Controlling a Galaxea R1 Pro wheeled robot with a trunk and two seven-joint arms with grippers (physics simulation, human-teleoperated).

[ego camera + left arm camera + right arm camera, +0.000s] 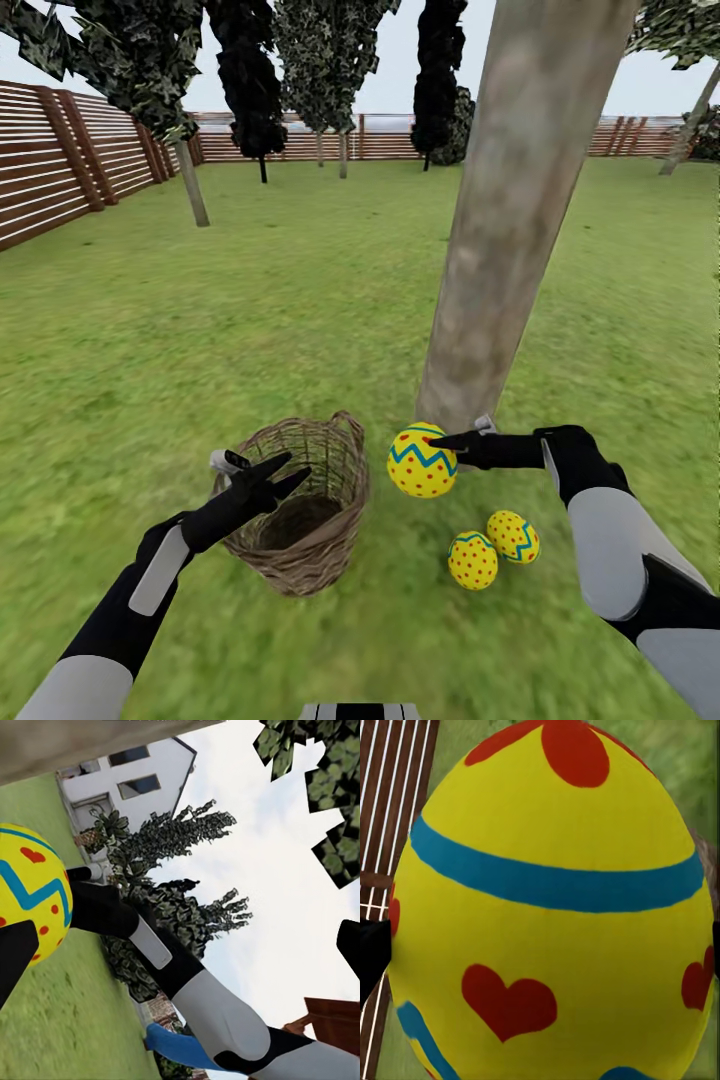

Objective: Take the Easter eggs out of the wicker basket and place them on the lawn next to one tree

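Right gripper holds third egg mid-frame, up off lawn, beside tree. Two eggs lie lower right on grass. Basket looks empty. Left gripper wide, holds nothing. Drop from here, egg may roll off or knock others. Put it down low.

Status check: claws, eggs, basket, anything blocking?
Right claw shut on third egg, beside the tree. Left claw open over basket, which looks empty. Two eggs on lawn. Nothing blocking.
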